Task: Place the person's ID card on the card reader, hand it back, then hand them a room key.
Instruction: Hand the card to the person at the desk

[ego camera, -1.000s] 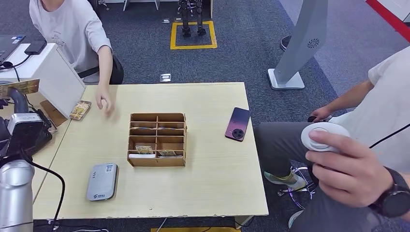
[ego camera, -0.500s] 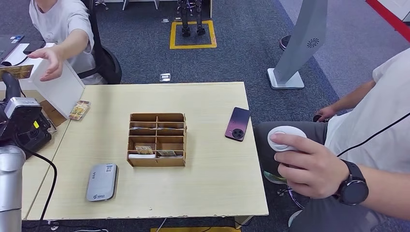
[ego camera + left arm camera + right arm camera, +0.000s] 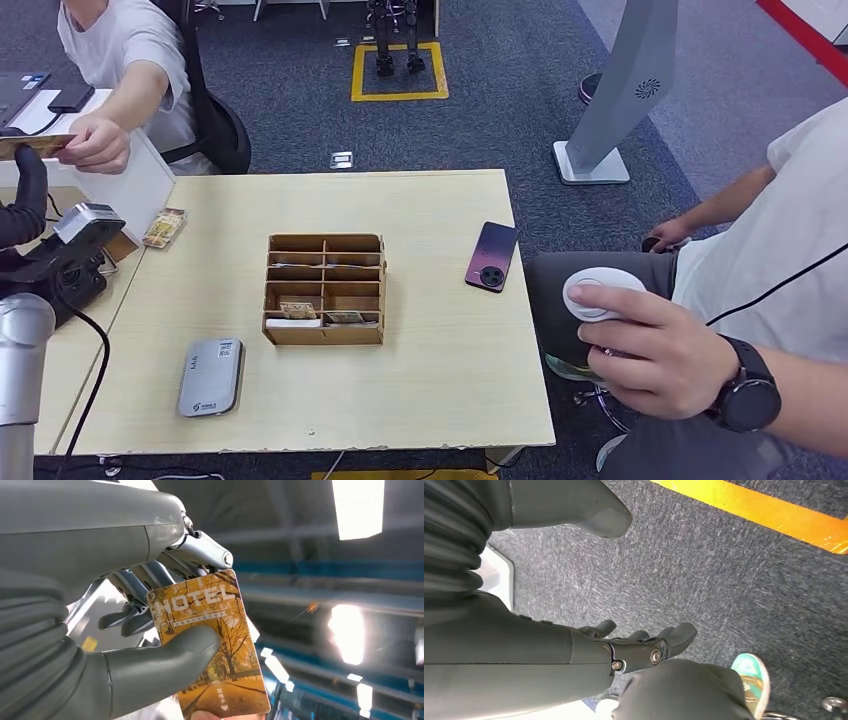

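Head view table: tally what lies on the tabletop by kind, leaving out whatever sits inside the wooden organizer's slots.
Card reader: 1
Wooden organizer: 1
Phone: 1
Loose card at the table's left edge: 1
Total: 4

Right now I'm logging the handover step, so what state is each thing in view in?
Golden hotel key card: pinched in the left hand, a person's hand touching it.
Right hand: empty, fingers apart, over the floor.
Grey flat card reader: nothing on it.
Wooden compartment box: cards in its front row.
Dark red phone: face down.
Patterned card: flat at the table edge.
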Action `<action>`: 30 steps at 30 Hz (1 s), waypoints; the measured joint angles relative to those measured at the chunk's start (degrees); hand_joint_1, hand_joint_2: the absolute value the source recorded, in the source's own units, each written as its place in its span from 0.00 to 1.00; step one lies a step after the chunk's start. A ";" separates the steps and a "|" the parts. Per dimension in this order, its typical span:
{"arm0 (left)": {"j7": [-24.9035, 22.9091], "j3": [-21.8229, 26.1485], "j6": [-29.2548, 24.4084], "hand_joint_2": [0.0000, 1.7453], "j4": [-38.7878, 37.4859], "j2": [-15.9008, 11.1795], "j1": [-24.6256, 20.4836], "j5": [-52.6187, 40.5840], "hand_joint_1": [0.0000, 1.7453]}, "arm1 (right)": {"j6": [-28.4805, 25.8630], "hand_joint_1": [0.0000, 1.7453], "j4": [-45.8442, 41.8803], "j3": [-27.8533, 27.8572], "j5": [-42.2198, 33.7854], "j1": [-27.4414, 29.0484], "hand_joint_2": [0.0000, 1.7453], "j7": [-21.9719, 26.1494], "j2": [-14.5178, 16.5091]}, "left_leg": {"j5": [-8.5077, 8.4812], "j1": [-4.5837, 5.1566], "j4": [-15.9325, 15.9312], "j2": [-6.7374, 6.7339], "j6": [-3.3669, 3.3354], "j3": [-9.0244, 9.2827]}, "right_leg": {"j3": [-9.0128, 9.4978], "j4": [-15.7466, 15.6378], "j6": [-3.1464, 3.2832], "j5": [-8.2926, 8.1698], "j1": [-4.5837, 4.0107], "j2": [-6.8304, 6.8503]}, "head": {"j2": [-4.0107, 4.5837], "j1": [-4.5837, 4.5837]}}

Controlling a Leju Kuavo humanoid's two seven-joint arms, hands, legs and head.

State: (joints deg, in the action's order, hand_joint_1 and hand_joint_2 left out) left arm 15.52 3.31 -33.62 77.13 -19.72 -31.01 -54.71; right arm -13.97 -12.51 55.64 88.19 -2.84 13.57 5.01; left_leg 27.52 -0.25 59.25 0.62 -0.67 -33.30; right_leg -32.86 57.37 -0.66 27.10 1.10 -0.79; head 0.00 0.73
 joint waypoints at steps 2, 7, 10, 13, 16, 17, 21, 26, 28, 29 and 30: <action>-0.36 -0.93 -3.27 1.00 -2.46 -0.46 -1.03 -4.67 1.00 | 0.21 0.00 0.03 -0.55 0.00 -0.27 1.00 0.10 0.00 | 0.00 0.00 0.00 0.00 0.00 0.00 | 0.00 0.00 0.00 -0.01 0.00 0.00 | 0.00 -0.01; -2.41 -2.63 -6.18 1.00 -9.69 -0.66 -4.31 -12.48 1.00 | 0.27 0.00 0.11 -1.57 -0.05 -0.72 1.00 0.23 -0.02 | -0.02 0.00 0.00 0.00 0.01 0.01 | 0.02 0.00 0.00 -0.04 0.00 0.02 | 0.00 0.00; -2.47 -2.76 -6.32 1.00 -12.60 -0.66 -5.37 -13.79 1.00 | 0.24 0.00 0.16 -1.63 -0.09 -0.71 1.00 0.14 -0.10 | -0.03 0.01 0.00 -0.03 0.03 0.02 | 0.01 0.00 -0.01 -0.07 0.00 -0.02 | 0.00 0.01; -2.47 -2.76 -6.33 1.00 -12.87 -0.66 -5.44 -13.88 1.00 | 0.24 0.00 0.16 -1.63 -0.09 -0.69 1.00 0.11 -0.11 | -0.03 0.01 0.00 -0.04 0.03 0.02 | 0.00 0.00 -0.01 -0.07 0.00 -0.02 | 0.00 0.02; -2.47 -2.76 -6.33 1.00 -12.95 -0.66 -5.45 -13.90 1.00 | 0.24 0.00 0.16 -1.63 -0.09 -0.69 1.00 0.10 -0.11 | -0.03 0.01 0.00 -0.04 0.03 0.02 | 0.00 0.00 -0.01 -0.07 0.00 -0.03 | 0.00 0.02; -2.56 -2.76 -6.32 1.00 -13.65 -0.64 -5.52 -14.05 1.00 | 0.25 0.00 0.19 -1.63 -0.09 -0.61 1.00 -0.04 -0.13 | -0.03 0.00 0.00 -0.06 0.03 0.02 | 0.00 0.00 -0.01 -0.07 0.00 -0.05 | 0.00 0.02; -2.93 -2.76 -6.25 1.00 -18.38 -0.60 -5.89 -14.66 1.00 | 0.33 0.00 0.41 -1.63 -0.09 -0.19 1.00 -0.59 -0.27 | -0.02 0.00 0.00 -0.16 0.03 -0.02 | -0.08 0.01 -0.01 -0.07 0.00 -0.15 | 0.00 0.02; -2.94 -2.78 -6.26 1.00 -20.87 -0.56 -6.02 -14.71 1.00 | 0.34 0.00 0.51 -1.63 -0.09 -0.09 1.00 -0.55 -0.31 | -0.01 0.01 0.00 -0.25 0.02 -0.09 | -0.15 0.00 -0.01 -0.07 0.01 -0.18 | 0.00 0.02; -2.86 -2.82 -6.33 1.00 -21.19 -0.51 -6.19 -14.71 1.00 | 0.21 0.00 0.51 -1.63 -0.11 -0.10 1.00 -0.28 -0.31 | -0.01 0.01 0.00 -0.24 0.02 -0.09 | -0.16 0.00 -0.01 -0.07 0.01 -0.18 | 0.00 0.02; -2.82 -2.90 -6.38 1.00 -21.39 -0.43 -6.33 -14.76 1.00 | 0.15 0.00 0.51 -1.63 -0.13 -0.11 1.00 -0.13 -0.31 | -0.01 0.01 0.00 -0.24 0.02 -0.09 | -0.16 0.00 -0.01 -0.07 0.01 -0.18 | 0.00 0.02; -2.81 -3.00 -6.41 1.00 -21.60 -0.35 -6.49 -14.82 1.00 | 0.10 0.00 0.51 -1.63 -0.13 -0.14 1.00 -0.03 -0.31 | -0.01 0.01 0.00 -0.24 0.03 -0.09 | -0.15 0.00 -0.01 -0.07 0.00 -0.18 | 0.00 0.01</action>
State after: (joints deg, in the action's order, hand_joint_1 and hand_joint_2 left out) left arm 12.71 0.31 -40.04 55.53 -20.06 -37.50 -69.53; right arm -13.86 -12.00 54.01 88.06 -2.98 13.53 4.70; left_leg 27.51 -0.24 59.26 0.39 -0.65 -33.39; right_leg -33.01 57.38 -0.67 27.04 1.10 -0.97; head 0.00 0.74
